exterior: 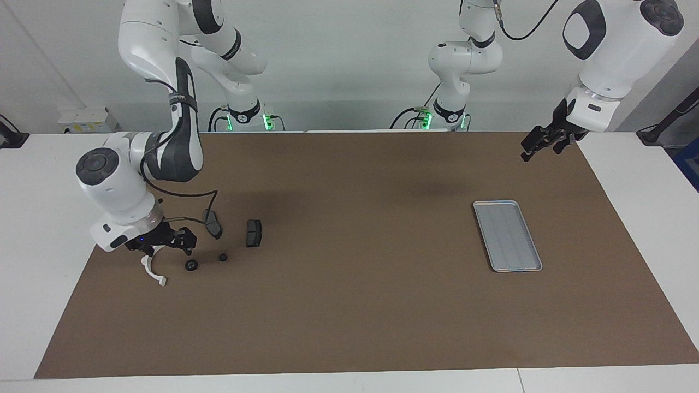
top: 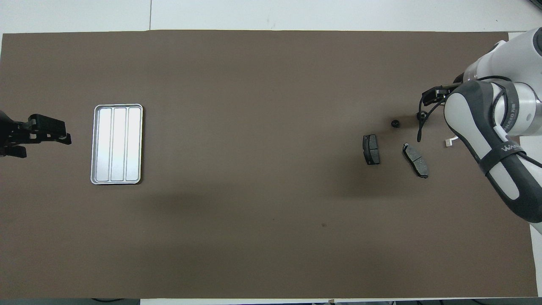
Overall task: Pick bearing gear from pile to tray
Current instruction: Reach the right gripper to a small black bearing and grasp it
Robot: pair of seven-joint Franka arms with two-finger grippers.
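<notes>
The right gripper [exterior: 164, 250], jaws open, is hovering over the white bracket [exterior: 153, 271], at nine o'clock of the bearing gear [exterior: 191, 265].

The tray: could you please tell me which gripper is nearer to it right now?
Left. The left gripper hangs open over the mat just off the tray, waiting. The right gripper is low and open over the pile at the right arm's end.

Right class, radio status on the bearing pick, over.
Right pincer open, low over white bracket. Left pincer open, waiting. Black round pieces on mat; tray empty. Nothing blocking.
</notes>
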